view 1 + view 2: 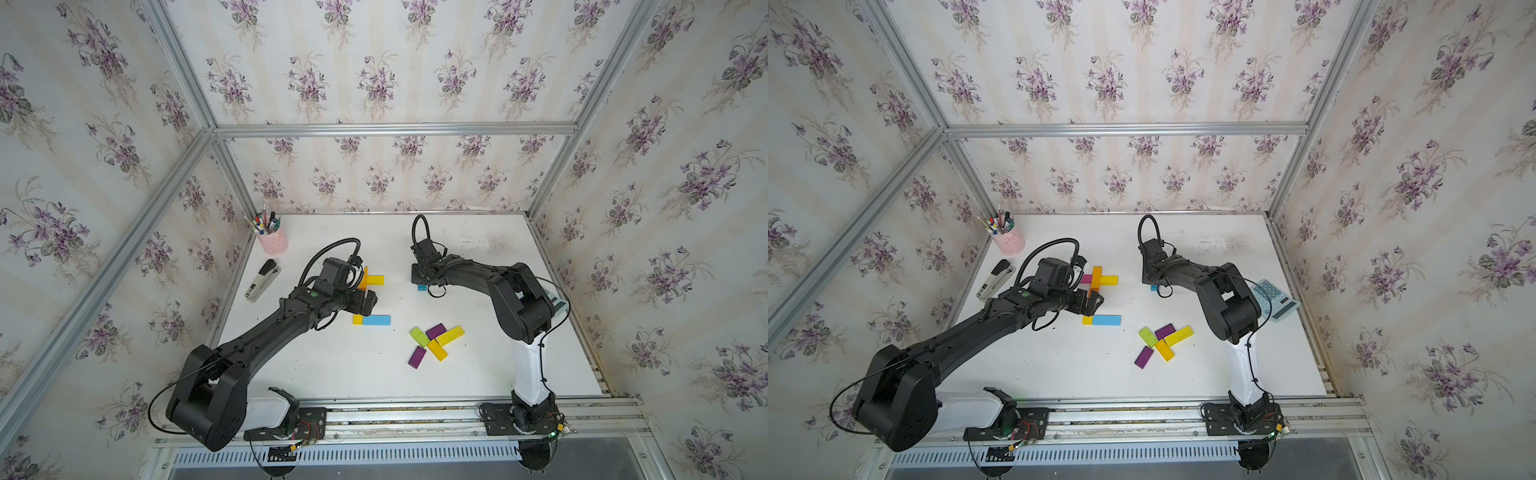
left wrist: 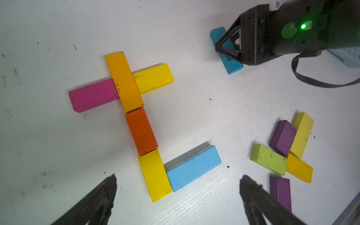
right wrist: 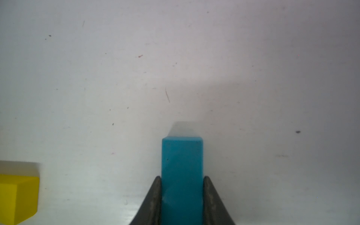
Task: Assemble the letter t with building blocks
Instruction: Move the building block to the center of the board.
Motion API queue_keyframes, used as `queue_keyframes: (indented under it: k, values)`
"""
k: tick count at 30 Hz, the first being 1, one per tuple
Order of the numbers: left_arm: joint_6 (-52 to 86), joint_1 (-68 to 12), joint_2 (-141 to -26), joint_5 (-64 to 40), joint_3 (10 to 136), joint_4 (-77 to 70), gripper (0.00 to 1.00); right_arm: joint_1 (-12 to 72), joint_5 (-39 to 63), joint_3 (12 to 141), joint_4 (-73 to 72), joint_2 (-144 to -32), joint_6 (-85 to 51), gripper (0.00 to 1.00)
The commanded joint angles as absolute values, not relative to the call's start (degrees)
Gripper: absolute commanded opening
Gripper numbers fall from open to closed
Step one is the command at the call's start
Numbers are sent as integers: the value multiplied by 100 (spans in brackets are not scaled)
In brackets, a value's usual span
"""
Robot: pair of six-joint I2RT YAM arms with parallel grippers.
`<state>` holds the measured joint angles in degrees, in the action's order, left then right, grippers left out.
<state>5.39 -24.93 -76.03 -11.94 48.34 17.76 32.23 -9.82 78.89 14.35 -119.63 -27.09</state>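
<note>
Since the right gripper [image 3: 182, 177] is clamped on the teal block [image 3: 182, 161], low at the bench [image 3: 175, 58] apart from the t [image 2: 141, 132], best carry it level and seat it flush against the light blue block [image 2: 193, 168]; the left gripper [image 2: 178, 176] hangs spread.

Two arms, same build. Left arm [image 1: 266, 328] and right arm [image 1: 511, 299]: matte black, boxy joint housings with rounded corners and small screw holes in the covers. The lowest link on each is a smooth white shell [image 1: 528, 370]. Black base plates [image 1: 496, 417], slotted; red and yellow wires [image 1: 305, 431] bunched at the left one. A ribbed black hose [image 1: 332, 245] loops off each wrist. A thin black cable [image 1: 156, 397] bows out by the left shoulder; another runs cable-tied down the right white shell. Round green sticker [image 1: 314, 294] on the left forearm; the right forearm has the same, plus a lit green light [image 2: 303, 26]. Jaws: dark triangular open frames, tips scuffed.
</note>
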Motion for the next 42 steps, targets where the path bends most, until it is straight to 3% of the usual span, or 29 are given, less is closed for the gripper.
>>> queue_keyframes:
  k: [1,14,21,31,42]
  values:
    - [502,-2487,-7541,-1085,4795,1574,100,3217,-985,7888,1652,-12041,-2775,20]
    - [489,-2487,-7490,-1279,4791,1556,100,3217,-971,7787,1573,-11971,-2787,39]
    - [484,-2488,-7521,-1331,4825,1584,100,3208,-1062,7803,1572,-11987,-2796,41]
    - [480,-2489,-7576,-1453,4866,1566,100,3173,-1090,7827,1608,-12006,-2753,35]
    - [487,-2496,-7621,-1483,4886,1582,100,3173,-1032,7808,1548,-12023,-2715,42]
